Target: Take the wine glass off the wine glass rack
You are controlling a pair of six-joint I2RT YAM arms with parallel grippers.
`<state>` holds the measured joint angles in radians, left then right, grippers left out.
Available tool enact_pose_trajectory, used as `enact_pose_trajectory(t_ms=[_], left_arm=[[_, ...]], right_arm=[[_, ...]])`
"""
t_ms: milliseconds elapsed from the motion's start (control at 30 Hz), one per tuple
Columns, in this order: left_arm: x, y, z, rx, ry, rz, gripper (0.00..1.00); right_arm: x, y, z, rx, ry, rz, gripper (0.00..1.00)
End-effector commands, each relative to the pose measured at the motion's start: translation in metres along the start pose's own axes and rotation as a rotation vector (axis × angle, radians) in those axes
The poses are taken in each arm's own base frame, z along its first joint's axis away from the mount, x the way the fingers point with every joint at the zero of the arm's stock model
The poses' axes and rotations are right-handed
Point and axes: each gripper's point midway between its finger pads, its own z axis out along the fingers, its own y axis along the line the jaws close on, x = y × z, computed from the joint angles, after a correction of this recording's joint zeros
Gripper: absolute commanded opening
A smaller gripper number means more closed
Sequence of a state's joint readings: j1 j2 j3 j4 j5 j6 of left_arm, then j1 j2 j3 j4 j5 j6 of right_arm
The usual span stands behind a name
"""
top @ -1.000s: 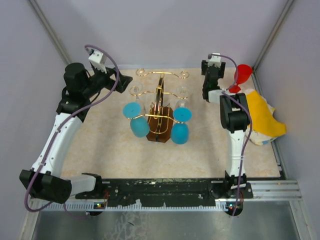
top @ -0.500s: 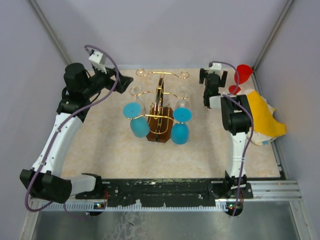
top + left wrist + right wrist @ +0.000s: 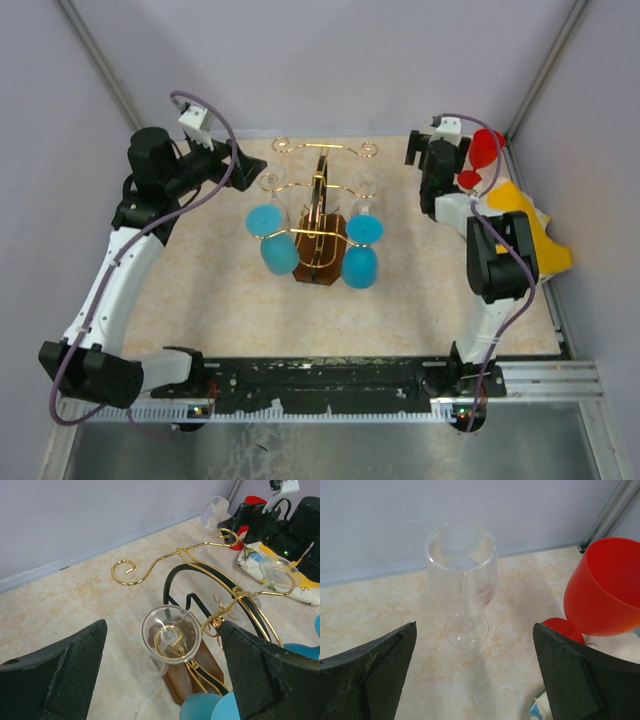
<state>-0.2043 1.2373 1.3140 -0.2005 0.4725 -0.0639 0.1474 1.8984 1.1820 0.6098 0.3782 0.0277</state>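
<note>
While spread wide, centre left gripper (image 3: 245,165) on the hanging wine glass (image 3: 171,634).
Pinch the stem; draw toward the left edge, off the wine glass rack (image 3: 320,225).

Glossy gold wire rack (image 3: 200,560), dark wooden base (image 3: 197,672); clear wine glass (image 3: 462,580)

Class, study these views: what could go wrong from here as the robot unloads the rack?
The hanging clear glass sits hooked in the rack ahead of the open left gripper; a skewed pull could snag the wire and shake the blue glasses. The open right gripper faces a standing clear glass close to the red glass; a swing might topple either.
</note>
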Motion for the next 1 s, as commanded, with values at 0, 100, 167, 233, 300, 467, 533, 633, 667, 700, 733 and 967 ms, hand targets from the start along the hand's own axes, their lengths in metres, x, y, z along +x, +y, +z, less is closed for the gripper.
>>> enact_pose_trajectory(t_ms=[0, 100, 167, 233, 300, 467, 533, 633, 667, 700, 733, 967], left_arm=[[-0.015, -0.006, -0.017, -0.008, -0.021, 0.005, 0.99], [-0.012, -0.007, -0.021, -0.014, -0.013, -0.004, 0.99], [-0.012, -0.009, -0.024, -0.014, -0.009, -0.010, 0.99], [-0.012, -0.009, -0.027, -0.022, -0.005, -0.013, 0.99], [-0.012, -0.008, -0.030, -0.035, 0.000, -0.015, 0.99], [-0.003, -0.001, -0.032, -0.080, 0.036, -0.044, 0.98], [0.002, 0.002, -0.032, -0.098, 0.053, -0.063, 0.97], [0.009, 0.005, -0.033, -0.119, 0.070, -0.083, 0.97], [0.010, 0.006, -0.033, -0.125, 0.075, -0.088, 0.97], [0.011, 0.006, -0.034, -0.130, 0.080, -0.092, 0.97], [0.012, 0.007, -0.034, -0.134, 0.084, -0.092, 0.97], [0.007, 0.009, -0.039, -0.157, 0.080, -0.073, 0.97]], right_arm=[[-0.025, 0.003, -0.031, -0.054, 0.042, 0.017, 0.99], [-0.032, 0.003, -0.062, -0.084, 0.072, 0.054, 0.99], [-0.035, 0.005, -0.087, -0.094, 0.117, 0.076, 0.99], [-0.051, 0.011, -0.119, -0.151, 0.158, 0.134, 0.97], [-0.063, 0.024, -0.151, -0.249, 0.234, 0.226, 0.71], [-0.095, 0.050, -0.206, -0.399, 0.414, 0.455, 0.29], [-0.103, 0.061, -0.217, -0.464, 0.443, 0.502, 0.33], [-0.108, 0.082, -0.227, -0.575, 0.496, 0.562, 0.37], [-0.106, 0.088, -0.228, -0.606, 0.517, 0.579, 0.39], [-0.104, 0.092, -0.228, -0.621, 0.532, 0.588, 0.39], [-0.102, 0.096, -0.229, -0.643, 0.550, 0.600, 0.40], [-0.100, 0.110, -0.235, -0.724, 0.584, 0.649, 0.42]])
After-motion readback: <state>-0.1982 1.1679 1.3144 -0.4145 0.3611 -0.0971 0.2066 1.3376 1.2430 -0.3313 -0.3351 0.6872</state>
